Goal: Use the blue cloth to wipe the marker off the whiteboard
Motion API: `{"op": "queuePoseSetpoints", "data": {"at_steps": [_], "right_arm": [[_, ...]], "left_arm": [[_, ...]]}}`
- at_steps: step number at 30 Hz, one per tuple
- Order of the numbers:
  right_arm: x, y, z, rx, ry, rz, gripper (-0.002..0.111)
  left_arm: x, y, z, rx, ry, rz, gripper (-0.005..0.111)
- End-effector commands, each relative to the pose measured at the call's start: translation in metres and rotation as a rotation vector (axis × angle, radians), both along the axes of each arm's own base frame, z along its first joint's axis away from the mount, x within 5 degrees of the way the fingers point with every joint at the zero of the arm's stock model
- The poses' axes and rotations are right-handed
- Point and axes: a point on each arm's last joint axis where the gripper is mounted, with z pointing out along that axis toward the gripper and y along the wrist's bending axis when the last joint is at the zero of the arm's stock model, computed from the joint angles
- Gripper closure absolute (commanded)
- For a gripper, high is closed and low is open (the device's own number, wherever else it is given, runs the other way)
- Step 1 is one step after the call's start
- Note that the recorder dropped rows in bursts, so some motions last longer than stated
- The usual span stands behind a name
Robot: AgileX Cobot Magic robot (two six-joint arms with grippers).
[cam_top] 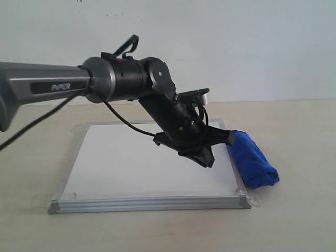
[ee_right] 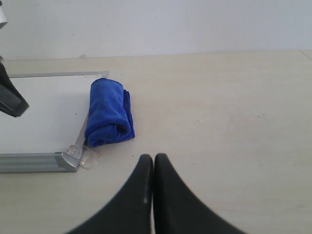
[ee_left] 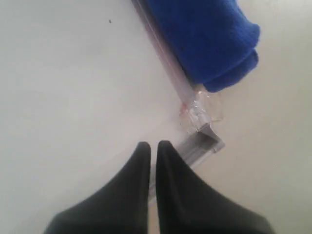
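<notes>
The whiteboard (cam_top: 131, 168) lies flat on the table, its silver frame taped at the corners. The marker is out of view: the white surface (ee_left: 73, 87) looks bare, and my left arm hides part of it. The rolled blue cloth (cam_top: 254, 160) rests along the board's right edge, partly over the frame (ee_left: 204, 34) (ee_right: 109, 114). My left gripper (cam_top: 207, 160) (ee_left: 152, 145) hovers shut and empty over the board's near right corner, just left of the cloth. Over the bare table, my right gripper (ee_right: 153, 157) is shut and empty, to the right of the cloth.
A clear tape tab (ee_left: 200, 114) sticks out at the board's near right corner (ee_right: 87, 158). Beige tabletop (ee_right: 219, 112) stretches to the right of the cloth, with a pale wall (cam_top: 236, 42) behind. A black cable (cam_top: 121, 115) hangs from the left arm.
</notes>
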Motion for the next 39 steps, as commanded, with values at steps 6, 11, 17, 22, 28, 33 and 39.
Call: {"op": "queuePoseSetpoints", "data": {"at_steps": [6,11,17,22,28,33,39], "right_arm": [[0.0,0.0,0.001,-0.005,-0.012,-0.006,0.108],[0.0,0.0,0.001,-0.005,-0.012,-0.006,0.108],[0.0,0.0,0.001,-0.005,-0.012,-0.006,0.108],[0.0,0.0,0.001,-0.005,-0.012,-0.006,0.108],[0.0,0.0,0.001,-0.005,-0.012,-0.006,0.108],[0.0,0.0,0.001,-0.005,-0.012,-0.006,0.108],[0.0,0.0,0.001,-0.005,-0.012,-0.006,0.108]], "left_arm": [[-0.052,0.052,0.085,-0.01,-0.33,-0.035,0.102],[-0.091,0.108,0.101,0.001,-0.455,0.096,0.102],[-0.153,0.172,0.105,0.018,-0.607,0.278,0.102],[-0.202,0.194,0.118,-0.012,-0.69,0.312,0.102],[-0.236,0.204,0.147,-0.079,-0.838,0.33,0.102],[-0.255,0.209,0.164,-0.12,-0.925,0.339,0.102],[-0.268,0.213,0.174,-0.147,-0.982,0.345,0.102]]}}
